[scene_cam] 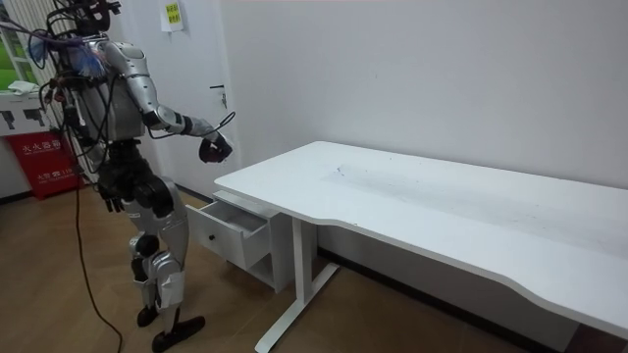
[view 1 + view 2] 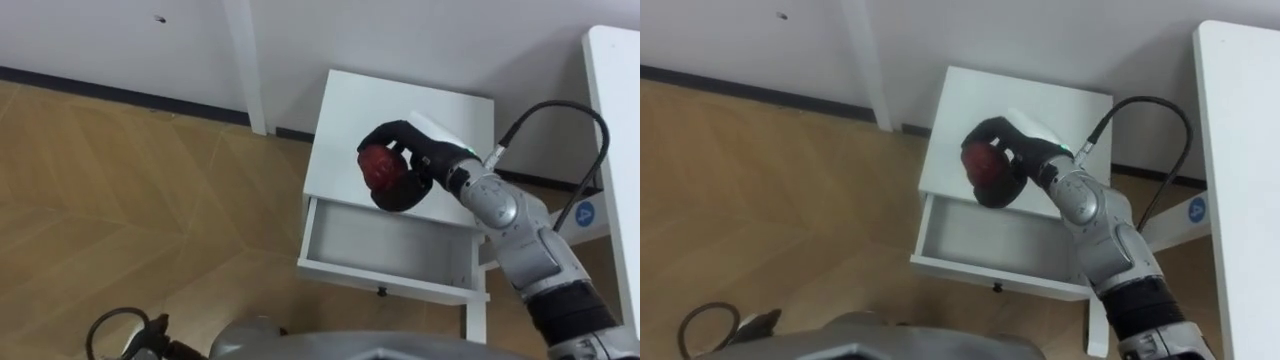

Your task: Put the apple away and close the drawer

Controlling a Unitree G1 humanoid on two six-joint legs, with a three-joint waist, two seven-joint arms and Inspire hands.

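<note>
Red apple [image 2: 378,166] is gripped in my right hand [image 2: 422,158] above the cabinet top [image 2: 350,110]. The open drawer [image 2: 385,240] lies at six o'clock, toward me and lower.

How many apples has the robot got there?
1. The red apple is gripped in the robot's right hand, over the white cabinet top, just behind the open drawer. Part of the drawer's inside is hidden by the arm.
</note>
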